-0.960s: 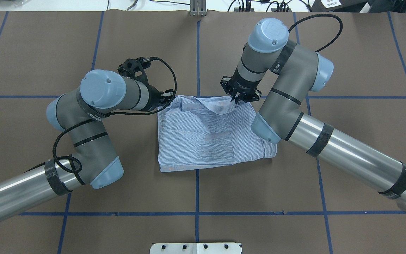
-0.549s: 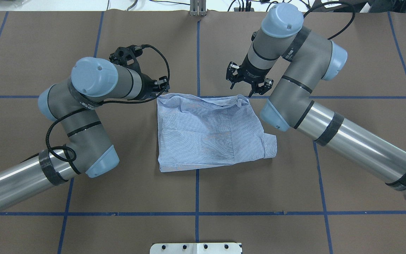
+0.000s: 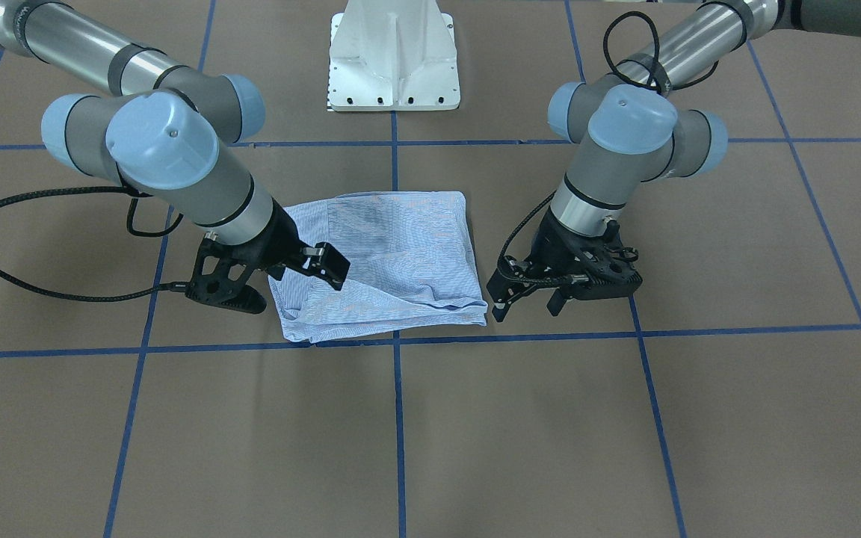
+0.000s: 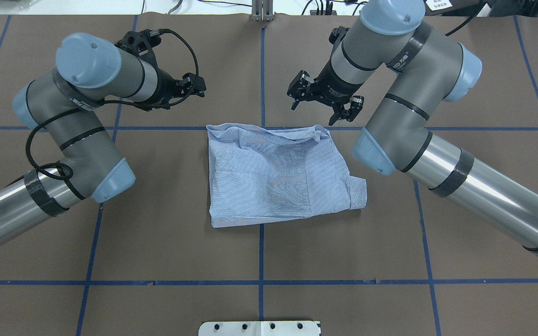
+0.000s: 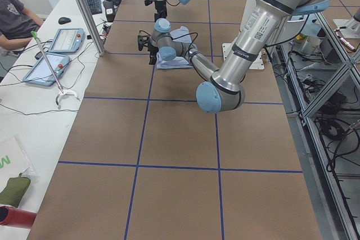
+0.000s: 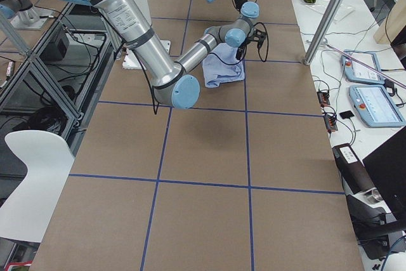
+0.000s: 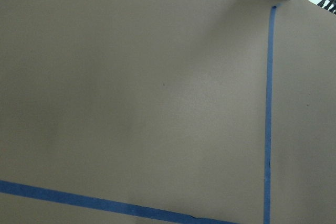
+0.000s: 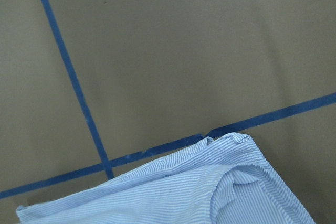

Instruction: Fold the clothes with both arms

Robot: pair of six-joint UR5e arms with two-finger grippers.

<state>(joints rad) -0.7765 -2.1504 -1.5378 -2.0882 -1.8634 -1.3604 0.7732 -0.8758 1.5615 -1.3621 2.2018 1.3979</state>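
One light blue striped shirt (image 4: 273, 177) lies folded into a rough square near the middle of the brown bench (image 4: 157, 242), its far edge along a blue tape line (image 4: 63, 128). Two arms reach in: the left arm (image 4: 77, 116) and the right arm (image 4: 437, 154). The left pincer (image 3: 524, 310) hangs beyond the shirt's far left corner, jaws spread, empty. The right pincer (image 4: 313, 112) hangs just beyond the far right corner, jaws likewise parted, empty. Both are apart from the cloth.
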